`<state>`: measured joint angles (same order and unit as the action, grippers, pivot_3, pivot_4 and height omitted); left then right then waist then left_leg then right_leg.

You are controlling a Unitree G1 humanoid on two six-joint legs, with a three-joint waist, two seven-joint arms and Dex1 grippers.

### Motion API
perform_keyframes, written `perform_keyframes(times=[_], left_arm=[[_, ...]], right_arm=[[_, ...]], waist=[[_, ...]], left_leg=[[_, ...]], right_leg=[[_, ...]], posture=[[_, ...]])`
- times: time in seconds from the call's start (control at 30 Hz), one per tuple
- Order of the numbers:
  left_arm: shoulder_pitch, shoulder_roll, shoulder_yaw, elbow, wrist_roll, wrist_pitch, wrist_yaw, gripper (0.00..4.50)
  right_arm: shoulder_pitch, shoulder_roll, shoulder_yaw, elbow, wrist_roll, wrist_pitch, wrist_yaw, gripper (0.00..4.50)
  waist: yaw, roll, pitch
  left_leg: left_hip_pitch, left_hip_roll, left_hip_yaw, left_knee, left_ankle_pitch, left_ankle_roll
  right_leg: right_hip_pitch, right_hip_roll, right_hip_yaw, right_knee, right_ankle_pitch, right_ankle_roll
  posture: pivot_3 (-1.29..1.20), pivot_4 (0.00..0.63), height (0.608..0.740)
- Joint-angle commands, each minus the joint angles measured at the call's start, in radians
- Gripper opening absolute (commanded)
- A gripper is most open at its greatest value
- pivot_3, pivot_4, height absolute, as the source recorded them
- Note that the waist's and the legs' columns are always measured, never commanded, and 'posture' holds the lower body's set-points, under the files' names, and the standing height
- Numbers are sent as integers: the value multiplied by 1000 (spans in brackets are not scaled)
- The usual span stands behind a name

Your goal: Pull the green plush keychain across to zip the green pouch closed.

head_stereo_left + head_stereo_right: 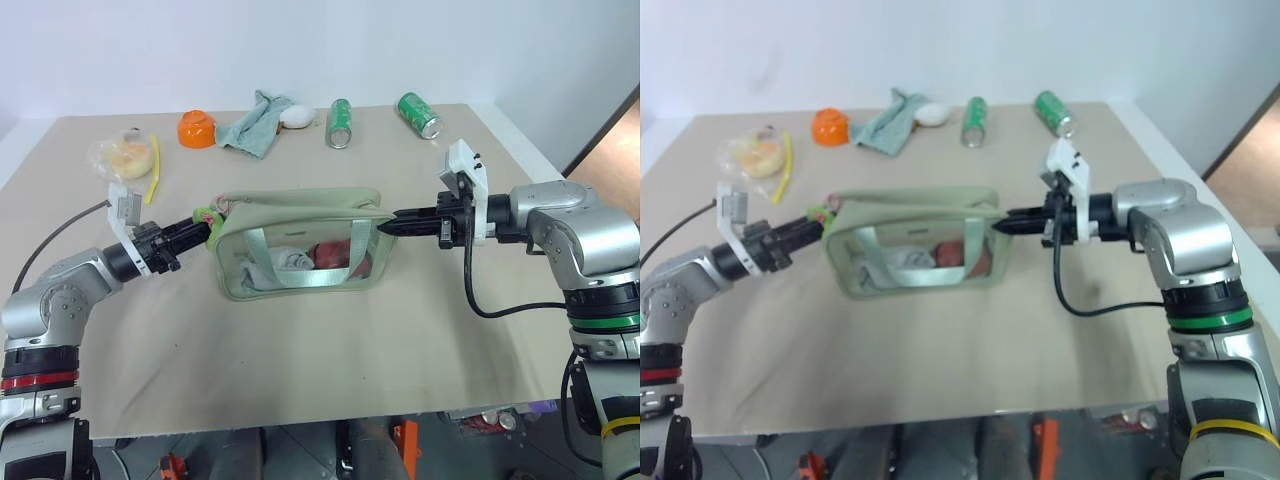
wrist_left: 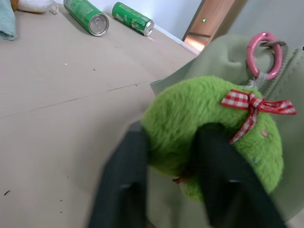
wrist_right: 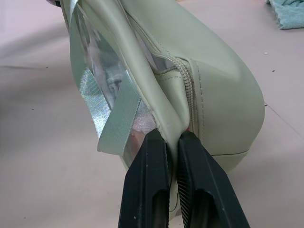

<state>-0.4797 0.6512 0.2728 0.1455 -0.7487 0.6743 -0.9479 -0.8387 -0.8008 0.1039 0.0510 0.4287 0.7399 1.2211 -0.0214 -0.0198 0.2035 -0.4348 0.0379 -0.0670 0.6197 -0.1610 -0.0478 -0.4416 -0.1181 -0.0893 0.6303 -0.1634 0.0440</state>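
Keychain (image 2: pixel 209 128) sits clamped in left end effector (image 2: pixel 183 183); right end effector (image 3: pixel 173 156) pinches pouch (image 1: pixel 300 215) end.

Sage-green pouch (image 1: pixel 300 250) upright mid-table; lime plush keychain (image 2: pixel 209 128) at left end.

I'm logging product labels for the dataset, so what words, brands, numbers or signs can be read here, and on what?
None can be read.
Two green soda cans: white printing on their sides, too blurred to make out.
Green pouch, green plush keychain, orange bowl: no lettering visible.
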Motion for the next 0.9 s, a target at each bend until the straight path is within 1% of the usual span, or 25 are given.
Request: perform_keyframes(times=[0.03,0.1,0.27,0.47,0.53,0.7,0.83,0.9], left_arm=[[-50,21,31,-17,7,-30,5,626],[-74,27,43,-15,6,-36,8,626],[-197,55,58,-6,12,-65,19,626],[-329,69,12,16,43,-101,-23,626],[-358,63,-21,34,74,-121,-41,626],[-415,34,-218,8,243,-236,-110,626],[-470,-12,-310,41,348,-347,-130,626],[-485,-33,-337,45,377,-377,-141,626]], right_arm=[[-2,-4,-30,-24,14,-4,-2,225],[-2,-2,-28,-20,13,-6,-3,225],[-7,6,-21,-13,11,-9,-2,225],[-8,10,-20,-13,9,-8,-4,225],[-7,11,-22,-12,9,-9,-6,225],[3,13,-31,-26,15,-2,-19,225],[11,13,-33,-36,19,2,-28,225],[15,14,-35,-42,23,6,-35,225]], waist=[[0,0,0],[0,0,0],[1,-1,0],[0,0,0],[0,0,0],[1,0,0],[0,-1,0],[0,-1,0]], left_leg=[[0,0,0,0,0,0],[0,0,0,0,0,0],[-1,0,0,1,0,0],[0,0,0,1,0,0],[0,0,0,1,0,0],[0,0,0,1,1,-1],[-1,0,0,1,1,-1],[-1,0,0,1,1,-1]], right_leg=[[0,0,0,0,0,0],[0,0,0,0,0,0],[0,0,0,0,0,0],[0,0,0,0,3,5],[0,0,0,0,3,5],[1,0,1,0,4,6],[0,1,1,0,4,6],[0,1,1,0,4,6]], posture=[[0,150,740],[0,150,740],[0,150,740],[0,150,740],[0,150,740],[0,150,740],[0,150,740],[0,150,740]])
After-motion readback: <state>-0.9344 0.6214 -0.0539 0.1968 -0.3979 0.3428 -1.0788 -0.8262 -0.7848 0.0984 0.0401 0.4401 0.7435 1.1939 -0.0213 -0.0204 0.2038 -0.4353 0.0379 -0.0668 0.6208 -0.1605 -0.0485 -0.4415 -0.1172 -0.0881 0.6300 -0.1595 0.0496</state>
